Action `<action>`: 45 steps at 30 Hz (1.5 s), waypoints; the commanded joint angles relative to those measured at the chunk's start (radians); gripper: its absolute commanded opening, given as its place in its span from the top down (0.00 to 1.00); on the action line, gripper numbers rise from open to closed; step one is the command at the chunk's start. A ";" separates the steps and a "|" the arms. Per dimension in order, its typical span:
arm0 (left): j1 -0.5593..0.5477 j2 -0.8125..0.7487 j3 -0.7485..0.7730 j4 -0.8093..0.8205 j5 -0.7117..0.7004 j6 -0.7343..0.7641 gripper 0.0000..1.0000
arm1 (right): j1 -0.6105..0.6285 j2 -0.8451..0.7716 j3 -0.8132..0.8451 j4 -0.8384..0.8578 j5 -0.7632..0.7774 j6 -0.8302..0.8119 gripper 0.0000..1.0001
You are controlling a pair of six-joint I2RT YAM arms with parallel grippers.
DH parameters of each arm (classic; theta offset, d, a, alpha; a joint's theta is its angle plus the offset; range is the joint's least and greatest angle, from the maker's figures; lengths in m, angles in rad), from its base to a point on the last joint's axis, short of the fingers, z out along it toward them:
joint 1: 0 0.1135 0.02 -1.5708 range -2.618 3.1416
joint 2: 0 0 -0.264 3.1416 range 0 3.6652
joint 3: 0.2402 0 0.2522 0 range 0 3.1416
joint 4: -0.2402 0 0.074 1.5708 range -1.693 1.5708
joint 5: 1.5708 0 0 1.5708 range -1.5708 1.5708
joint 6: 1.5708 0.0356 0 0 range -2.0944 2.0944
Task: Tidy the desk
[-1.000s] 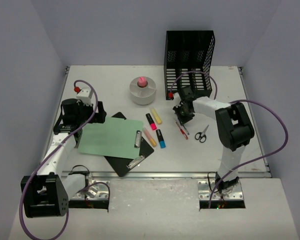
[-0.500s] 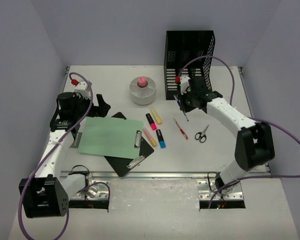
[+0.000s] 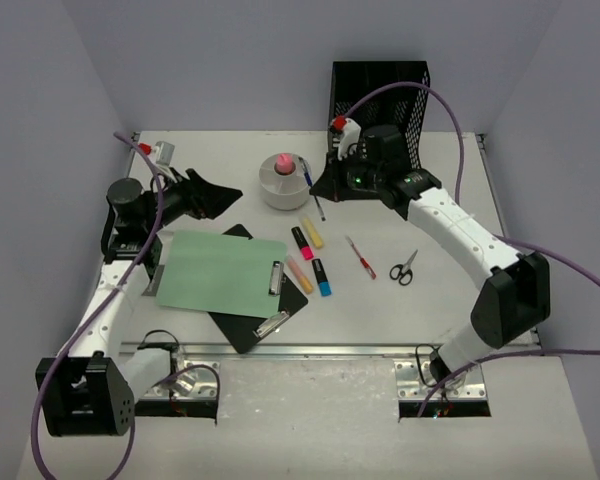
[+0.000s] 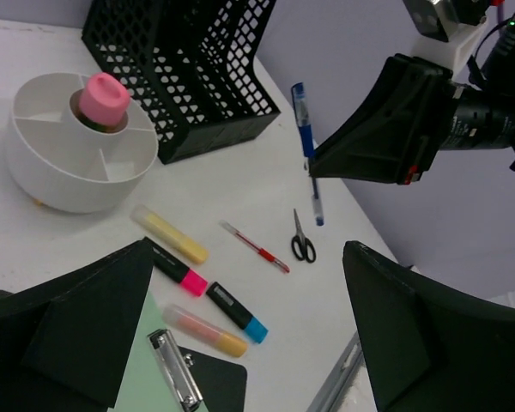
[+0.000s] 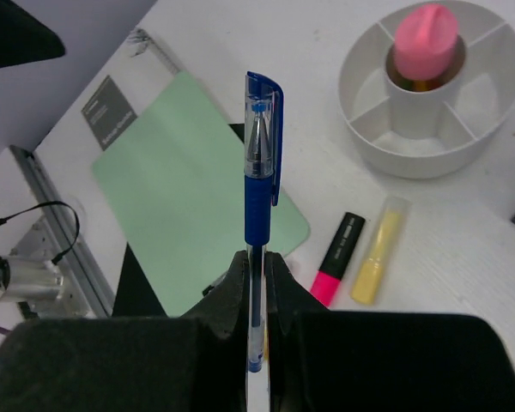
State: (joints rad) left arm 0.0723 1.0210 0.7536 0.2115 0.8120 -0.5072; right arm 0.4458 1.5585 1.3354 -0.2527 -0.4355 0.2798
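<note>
The white desk (image 3: 435, 305) holds scattered stationery. My right gripper (image 3: 321, 187) is shut on a blue pen (image 3: 313, 190) and holds it in the air just right of the round white organizer (image 3: 285, 183). In the right wrist view the pen (image 5: 259, 172) stands upright between the closed fingers (image 5: 256, 266), over the green clipboard (image 5: 189, 189). The pen also shows in the left wrist view (image 4: 307, 142). My left gripper (image 3: 212, 193) is open and empty at the far left, raised above the desk and pointing right; it also shows in the left wrist view (image 4: 249, 335).
A pink (image 3: 301, 242), yellow (image 3: 312, 232), orange (image 3: 299, 273) and blue highlighter (image 3: 322, 277) lie mid-desk. A red pen (image 3: 361, 257) and scissors (image 3: 404, 267) lie to their right. A green clipboard (image 3: 220, 272) overlaps a black one (image 3: 255, 318). A black mesh rack (image 3: 378, 110) stands at the back.
My right gripper lifted the blue pen off the desk beside the red pen and carried it left toward the white organizer. My left gripper rose and swung to point right.
</note>
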 commanded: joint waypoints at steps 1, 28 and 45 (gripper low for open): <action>-0.035 0.042 0.023 0.153 0.046 -0.166 0.10 | 0.054 0.031 0.079 0.024 -0.072 0.045 0.99; -0.134 0.237 0.154 0.161 -0.016 -0.267 0.65 | 0.237 0.193 0.269 -0.030 0.003 -0.011 0.99; -0.132 0.268 0.162 0.141 -0.028 -0.266 0.98 | 0.268 0.202 0.281 -0.043 0.035 -0.047 0.74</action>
State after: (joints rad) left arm -0.0536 1.2915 0.8715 0.3347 0.7879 -0.7715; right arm 0.7094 1.7557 1.5631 -0.3191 -0.4175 0.2535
